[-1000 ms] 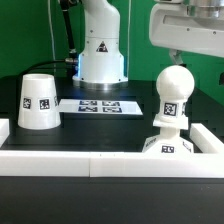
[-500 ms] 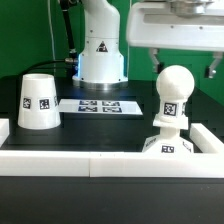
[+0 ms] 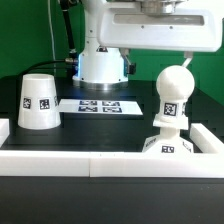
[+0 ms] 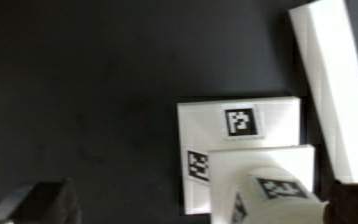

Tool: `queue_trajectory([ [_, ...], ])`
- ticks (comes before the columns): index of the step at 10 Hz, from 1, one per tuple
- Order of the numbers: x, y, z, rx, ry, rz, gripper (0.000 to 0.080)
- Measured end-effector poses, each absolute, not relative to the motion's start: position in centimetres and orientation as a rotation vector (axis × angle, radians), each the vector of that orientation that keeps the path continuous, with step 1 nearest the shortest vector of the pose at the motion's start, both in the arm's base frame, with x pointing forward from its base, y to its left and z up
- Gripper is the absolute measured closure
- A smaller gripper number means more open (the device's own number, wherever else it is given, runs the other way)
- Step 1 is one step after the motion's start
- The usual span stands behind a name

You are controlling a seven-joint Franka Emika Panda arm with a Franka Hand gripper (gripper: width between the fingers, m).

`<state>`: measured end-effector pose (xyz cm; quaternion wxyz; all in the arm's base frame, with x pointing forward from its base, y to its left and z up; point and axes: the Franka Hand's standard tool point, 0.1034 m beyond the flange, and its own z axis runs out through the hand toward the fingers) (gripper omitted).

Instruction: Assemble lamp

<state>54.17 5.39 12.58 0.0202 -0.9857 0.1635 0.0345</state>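
Arm (image 3: 100, 45): white, smooth and rounded, with a small black triangle mark on the base.
Hand block (image 3: 150, 25): pale grey, wide and boxy.
Fingers (image 4: 34, 203): dark and blurred.

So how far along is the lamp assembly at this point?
Done: the bulb stands upright on the base, at the exterior view's right. In hand: nothing; the gripper is above the base and bulb, holding nothing, though its fingers barely show. Left: the shade sits mouth-down beside the marker board, apart from the bulb, not yet fitted.
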Motion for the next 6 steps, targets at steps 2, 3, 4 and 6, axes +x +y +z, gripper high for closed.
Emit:
queue_trajectory([
  [2,52.7,1.3,12.1,-3.079,0.370,0.103,0.0101],
  [3,52.0,-1.3,11.9,-3.085,0.355,0.099,0.0101],
  [4,51.5,-3.2,11.8,-3.088,0.350,0.103,0.0101],
  [6,51.1,-6.3,11.9,-3.096,0.331,0.099,0.0101],
])
